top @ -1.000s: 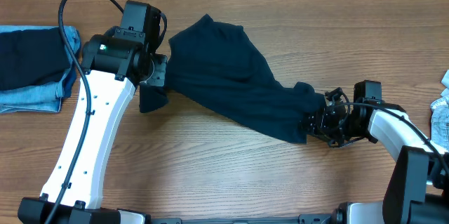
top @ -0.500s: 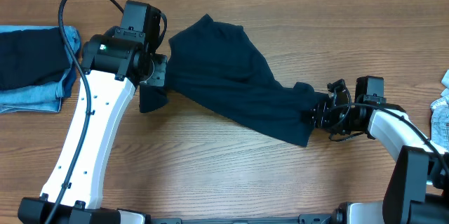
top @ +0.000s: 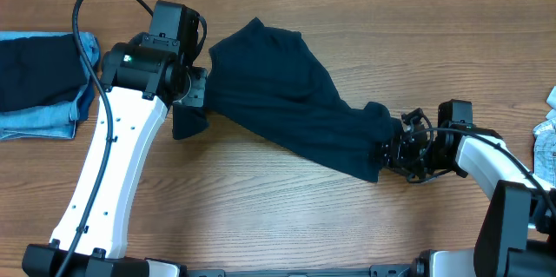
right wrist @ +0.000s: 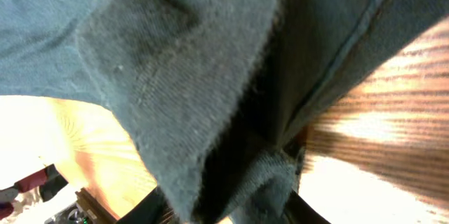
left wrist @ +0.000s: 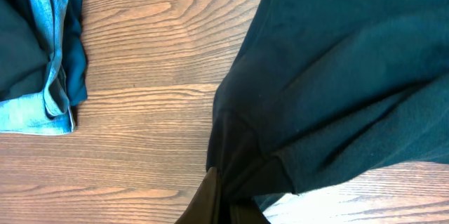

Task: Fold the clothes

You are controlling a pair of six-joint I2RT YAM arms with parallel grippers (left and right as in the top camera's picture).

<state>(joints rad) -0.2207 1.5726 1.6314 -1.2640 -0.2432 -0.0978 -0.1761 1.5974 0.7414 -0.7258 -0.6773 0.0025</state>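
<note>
Navy cloth, the shirt (top: pixel 287 108), is stretched over the table (top: pixel 261 216), its long axis slanted from upper left to lower right; its left end is pinched in the fully closed left gripper (top: pixel 195 95); its right end lies loose between the fingers of the part-open right gripper (top: pixel 393 149).

A big flat table of light brown wood (top: pixel 287 216) fills all we can see. Thin, darker wavy lines run across it from side to side. Bright light falls on it — in the right wrist view the wood shines almost white.
</note>
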